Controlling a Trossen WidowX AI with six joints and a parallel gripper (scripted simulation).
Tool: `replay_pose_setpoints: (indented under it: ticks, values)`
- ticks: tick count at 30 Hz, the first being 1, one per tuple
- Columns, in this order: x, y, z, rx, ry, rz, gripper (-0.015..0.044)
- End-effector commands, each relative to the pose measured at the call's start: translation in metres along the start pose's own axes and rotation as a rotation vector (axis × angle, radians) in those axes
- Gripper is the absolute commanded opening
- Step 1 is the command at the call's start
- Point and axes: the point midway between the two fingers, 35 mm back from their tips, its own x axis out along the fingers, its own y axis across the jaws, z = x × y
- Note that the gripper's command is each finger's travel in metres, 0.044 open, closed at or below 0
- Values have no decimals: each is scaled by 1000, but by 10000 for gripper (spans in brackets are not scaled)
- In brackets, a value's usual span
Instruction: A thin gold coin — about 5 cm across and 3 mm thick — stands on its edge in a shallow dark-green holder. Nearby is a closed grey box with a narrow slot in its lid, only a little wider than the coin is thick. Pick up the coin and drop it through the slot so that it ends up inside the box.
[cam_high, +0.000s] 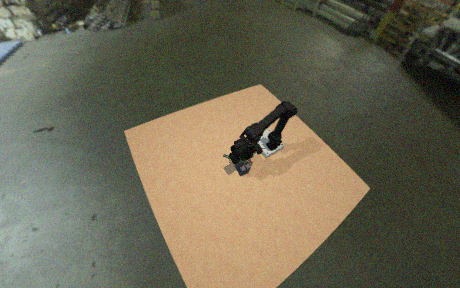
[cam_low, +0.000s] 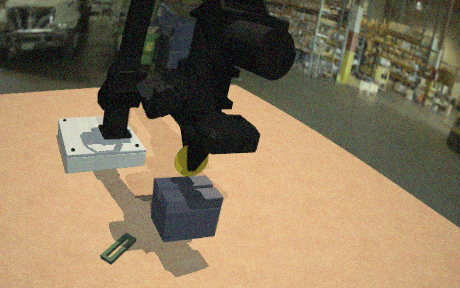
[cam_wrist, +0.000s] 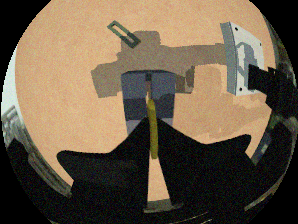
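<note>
The gold coin (cam_low: 181, 163) (cam_wrist: 153, 135) is upright on edge between the fingers of my gripper (cam_low: 194, 167) (cam_wrist: 149, 120), which is shut on it. The closed grey box (cam_high: 243, 168) (cam_low: 186, 223) (cam_wrist: 134, 86) is directly below the fingers in the wrist view. There, the coin's edge looks roughly in line with the slot (cam_wrist: 148, 78), tilted slightly. In the exterior view the coin's lower edge shows just above the lid's back edge; its exact gap to the lid cannot be told. The dark-green holder (cam_low: 108, 258) (cam_wrist: 134, 43) is empty. Fingers and shadow hide part of the lid.
The arm's pale base (cam_high: 270, 150) (cam_low: 105, 162) (cam_wrist: 230, 60) stands behind and left of the box in the exterior view. The holder lies in front and left of the box there. The arm's shadow crosses the lid and the tan table top (cam_high: 200, 220) (cam_low: 320, 225).
</note>
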Motion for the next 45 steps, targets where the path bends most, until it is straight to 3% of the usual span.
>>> replay_pose_setpoints:
  ticks: [1, 45]
  values:
    - [0, 1, 0, -2, 2, 1, 0]
    - [10, -3, -2, 3, 2, 4, 0]
